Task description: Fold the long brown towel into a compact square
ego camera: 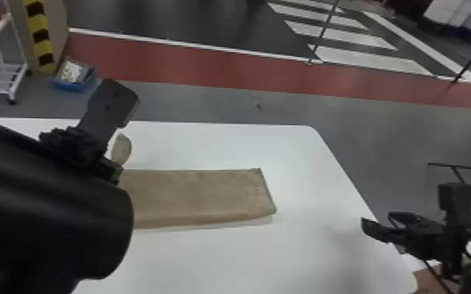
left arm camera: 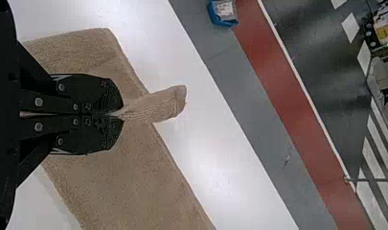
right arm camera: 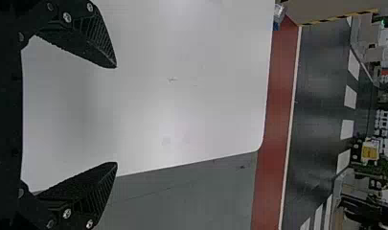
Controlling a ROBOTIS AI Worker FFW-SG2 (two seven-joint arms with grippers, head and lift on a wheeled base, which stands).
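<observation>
On the bench (ego camera: pixel 305 254), brown towel (ego camera: pixel 195 193) lies, part pinched in left claw (ego camera: pixel 114 171); right claw (ego camera: pixel 378 222) released, well apart

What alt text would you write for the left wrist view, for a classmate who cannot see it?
The left gripper is shut on a pinch of the long brown towel, a flap sticking out past it. The towel lies on a white table, with grey floor, a red floor strip and a blue bin beyond.
</observation>
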